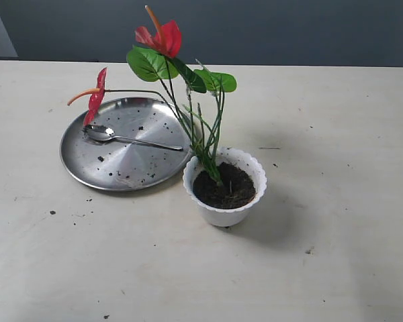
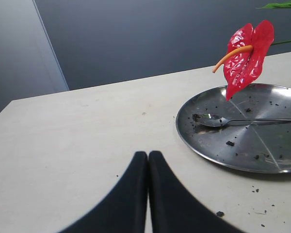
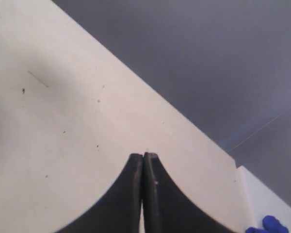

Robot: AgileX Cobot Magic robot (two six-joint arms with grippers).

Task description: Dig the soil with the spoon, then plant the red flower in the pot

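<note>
The red flower (image 1: 162, 38) stands upright with its stems in the dark soil (image 1: 225, 187) inside the white scalloped pot (image 1: 224, 213). A second bloom (image 2: 246, 57) leans out over the steel plate. The silver spoon (image 1: 107, 134) lies on that plate, its bowl (image 2: 209, 120) holding a bit of earth. My left gripper (image 2: 148, 154) is shut with nothing in it, above bare table short of the plate. Over bare table far from the pot, my right gripper (image 3: 143, 156) is shut and holds nothing. Neither gripper shows in the exterior view.
The round steel plate (image 1: 144, 164) lies left of the pot, with soil crumbs on it. More crumbs dot the table (image 1: 52, 212) around it. A dark wall runs behind the table's far edge. A white surface with a blue object (image 3: 269, 225) sits beyond the table corner.
</note>
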